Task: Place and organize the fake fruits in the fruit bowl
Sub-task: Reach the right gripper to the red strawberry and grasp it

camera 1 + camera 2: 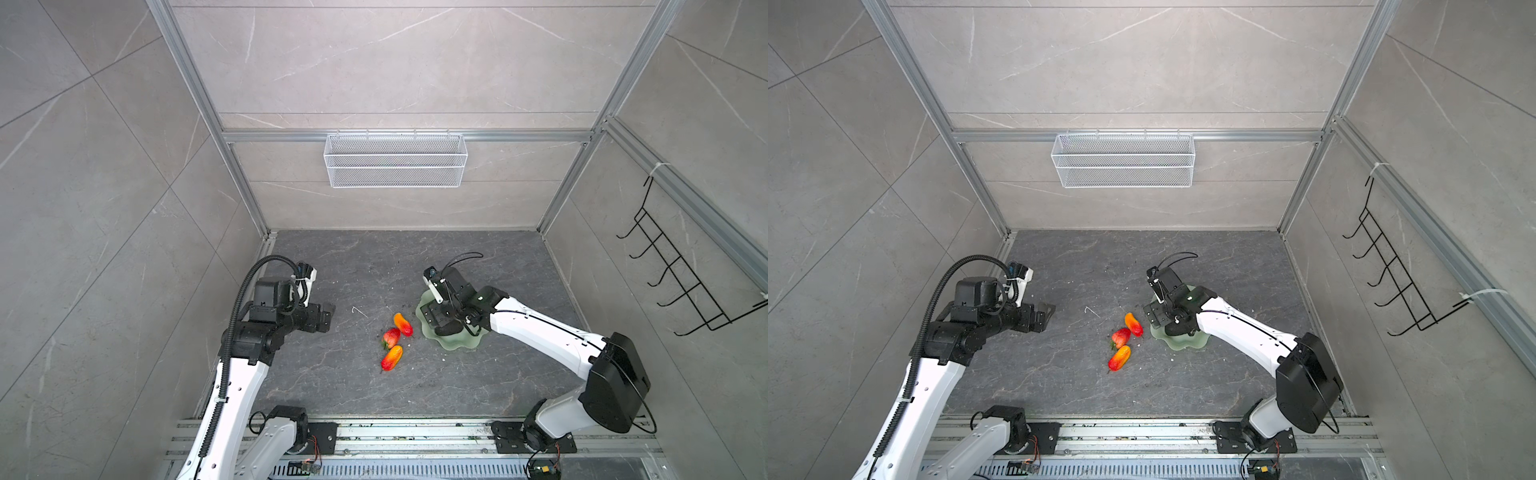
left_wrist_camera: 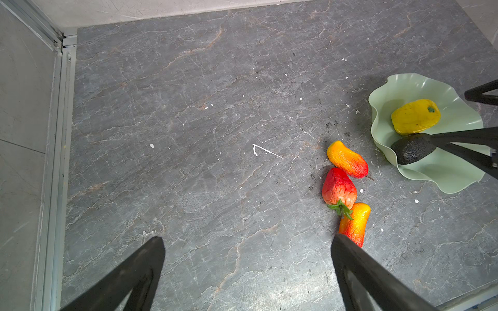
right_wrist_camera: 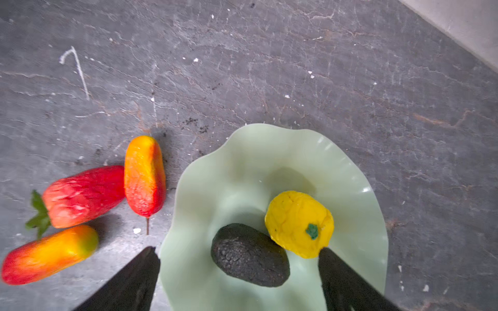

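My right pincer (image 3: 239, 251) stands spread wide, gripping nothing, black fingers (image 3: 129, 282) flanking the rough, dark avocado (image 3: 253, 258). It lies in the glossy, wavy-rimmed bowl (image 3: 242, 161), just beside the knobbly yellow fruit (image 3: 299, 223). Outside the bowl, on slate (image 3: 269, 67), lie a strawberry (image 3: 83, 196) and two oblong red-orange fruits (image 3: 144, 175) (image 3: 51, 254).
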